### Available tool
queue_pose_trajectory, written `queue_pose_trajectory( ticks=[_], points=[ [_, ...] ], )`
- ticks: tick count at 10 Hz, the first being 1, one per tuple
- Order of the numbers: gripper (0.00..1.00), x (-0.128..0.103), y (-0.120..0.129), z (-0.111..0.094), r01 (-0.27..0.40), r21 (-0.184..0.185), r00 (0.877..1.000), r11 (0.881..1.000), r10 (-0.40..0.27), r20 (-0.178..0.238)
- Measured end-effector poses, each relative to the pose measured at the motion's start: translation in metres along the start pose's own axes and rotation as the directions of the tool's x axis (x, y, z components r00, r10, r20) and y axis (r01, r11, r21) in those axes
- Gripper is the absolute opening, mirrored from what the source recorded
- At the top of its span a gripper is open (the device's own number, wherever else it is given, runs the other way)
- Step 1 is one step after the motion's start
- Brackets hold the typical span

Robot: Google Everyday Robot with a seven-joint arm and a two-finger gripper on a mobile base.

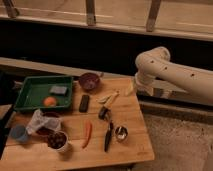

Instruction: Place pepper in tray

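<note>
End effector (131, 89) spread, empty, at right edge of table (134, 131); pepper (87, 134) lies lengthwise near-to-far.

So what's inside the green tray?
An orange fruit and a grey block lie in the tray. The tray floor under them is bare. The pepper lies outside it, on the table. The gripper is right of the tray, jaws open.

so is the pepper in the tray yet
Out: the slim orange-red chili pepper lies on the wooden table, clear of the shallow green plastic tray; the gripper hangs at the table's right edge, beyond the pepper.
</note>
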Motion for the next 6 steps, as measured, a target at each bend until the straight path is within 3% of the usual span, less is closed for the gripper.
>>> queue_pose_trajectory(
  ticks=[4, 6],
  points=[
    [0.8, 0.0, 0.004, -0.002, 0.027, -0.003, 1.0, 1.0, -0.027, -0.003],
    [0.8, -0.006, 0.032, -0.002, 0.092, -0.018, 0.996, 0.996, -0.092, -0.013]
  ],
)
